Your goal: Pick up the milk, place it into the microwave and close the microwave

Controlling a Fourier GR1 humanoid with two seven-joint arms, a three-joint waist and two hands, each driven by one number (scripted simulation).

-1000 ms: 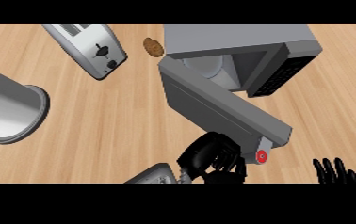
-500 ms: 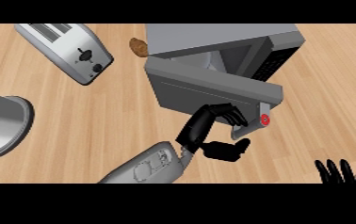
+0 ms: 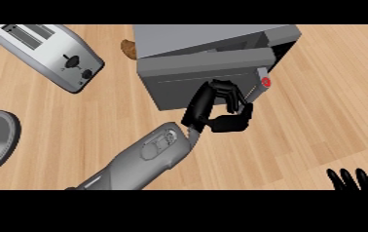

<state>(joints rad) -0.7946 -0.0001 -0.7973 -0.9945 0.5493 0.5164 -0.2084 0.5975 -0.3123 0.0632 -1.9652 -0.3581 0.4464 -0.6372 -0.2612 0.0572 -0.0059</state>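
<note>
Microwave door (image 3: 205,72) ajar, touching left robot hand (image 3: 219,111).

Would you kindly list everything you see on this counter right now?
counter: one, light wood, under everything
microwave: one, grey, top centre, door nearly shut
handle: one, grey with red end, microwave door
toaster: one, silver, upper left
small item: one, brown, left of microwave
round vessel: one, grey, left edge, cut off
left hand: one, black, curled against microwave door
right hand: one, black, lower right edge, open
</note>
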